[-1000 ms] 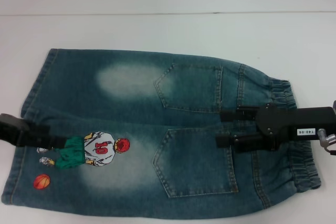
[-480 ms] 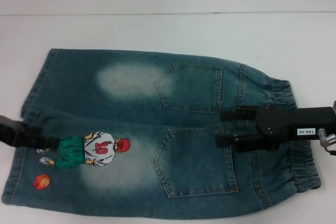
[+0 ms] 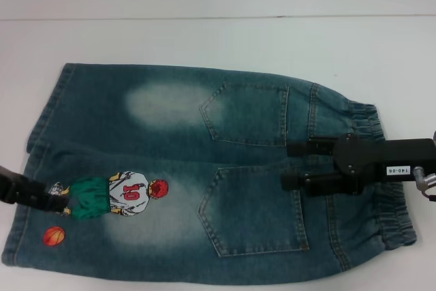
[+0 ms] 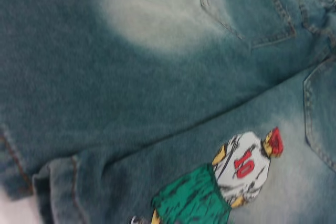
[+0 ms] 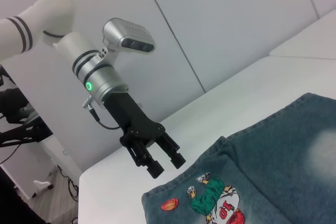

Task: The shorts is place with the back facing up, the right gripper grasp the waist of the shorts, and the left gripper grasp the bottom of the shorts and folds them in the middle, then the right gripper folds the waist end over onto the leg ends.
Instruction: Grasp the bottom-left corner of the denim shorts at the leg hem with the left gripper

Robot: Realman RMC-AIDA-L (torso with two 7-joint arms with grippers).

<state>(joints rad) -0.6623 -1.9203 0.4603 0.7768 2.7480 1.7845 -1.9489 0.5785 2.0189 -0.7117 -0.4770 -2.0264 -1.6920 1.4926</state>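
Note:
The blue denim shorts (image 3: 204, 168) lie flat on the white table, back pockets up, with the elastic waist (image 3: 388, 195) at the right and the leg ends (image 3: 30, 161) at the left. My right gripper (image 3: 287, 165) hovers over the shorts between the two pockets, just inside the waist, with its fingers spread and nothing between them. My left gripper (image 3: 60, 199) is at the bottom of the shorts beside the cartoon print (image 3: 129, 194). In the right wrist view the left gripper (image 5: 167, 165) is open just above the hem. The left wrist view shows the print (image 4: 241, 163) and the hem (image 4: 52, 182).
The white table (image 3: 218, 39) runs beyond the shorts up to a pale wall. Its left edge (image 5: 105, 182) shows in the right wrist view, with dark equipment and cables on the floor past it.
My left gripper has drawn back leftward and slightly down, from over the print's legs toward the hem. The right gripper and the shorts have not moved.

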